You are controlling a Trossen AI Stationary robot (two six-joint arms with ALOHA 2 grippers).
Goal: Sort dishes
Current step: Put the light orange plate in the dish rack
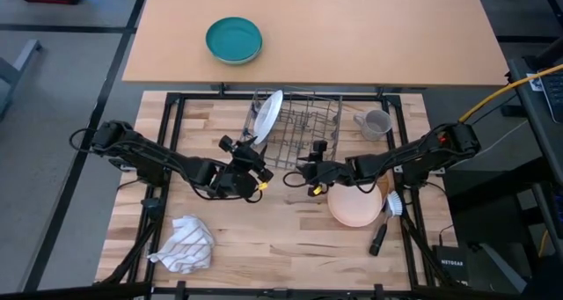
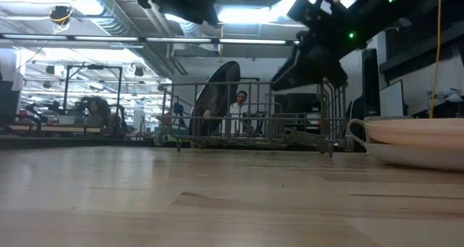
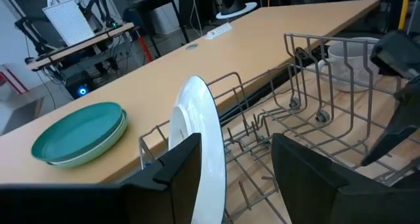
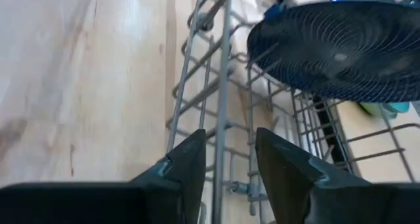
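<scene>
High view: a wire rack (image 1: 297, 124) stands at the far middle of the wooden table (image 1: 264, 247). A white plate (image 1: 268, 113) stands on edge in the rack's left end. The left gripper (image 1: 257, 162) sits just in front of that end, near the plate's lower rim. The right gripper (image 1: 303, 172) is at the rack's front edge, further right. A grey mug (image 1: 376, 122) stands just right of the rack. A peach bowl (image 1: 356, 205) sits front right under the right arm, with a brush (image 1: 387, 221) beside it. A striped cloth (image 1: 186, 244) lies front left. A teal bowl (image 1: 234, 40) rests on the far desk (image 1: 396, 36).

Low view: the rack (image 2: 254, 124) stands mid-table with a plate on edge (image 2: 217, 95) inside, showing dark against the light. Both arms hang above it. The bowl (image 2: 420, 142) fills the right edge.

Left wrist view: the left fingers (image 3: 177, 178) stand wide apart with the white plate's (image 3: 200, 138) rim between them, not visibly pinched. The teal bowl (image 3: 79, 132) lies beyond on the desk.

Right wrist view: the right fingers (image 4: 190, 165) are narrowly parted, with a rack wire (image 4: 223, 106) running between them; contact cannot be told. The plate, looking dark and ribbed here (image 4: 341, 46), stands on edge in the rack.
</scene>
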